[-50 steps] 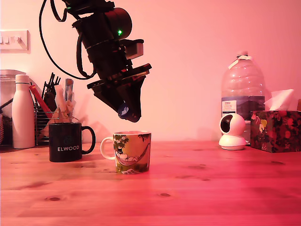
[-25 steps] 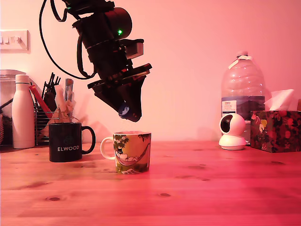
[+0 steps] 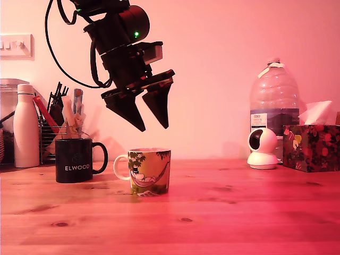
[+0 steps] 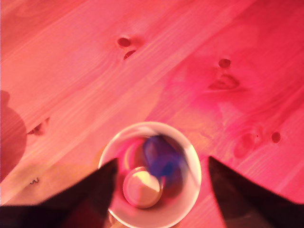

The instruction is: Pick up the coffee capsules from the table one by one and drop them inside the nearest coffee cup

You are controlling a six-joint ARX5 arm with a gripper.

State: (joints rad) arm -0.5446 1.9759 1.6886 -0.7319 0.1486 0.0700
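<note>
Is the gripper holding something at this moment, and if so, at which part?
Nothing is held. The gripper is open above the coffee cup, and a blurred blue capsule shows inside the cup's rim.

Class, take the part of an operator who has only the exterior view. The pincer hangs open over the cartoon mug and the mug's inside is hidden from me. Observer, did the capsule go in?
Observer: Yes. The wrist view shows a blurred blue capsule inside the coffee cup.
Operator: Is anything else in there?
Observer: A pale round thing beside it, too blurred to name.
Operator: Is the pincer lined up with the cup?
Observer: Its fingers flank the cup's mouth.
</note>
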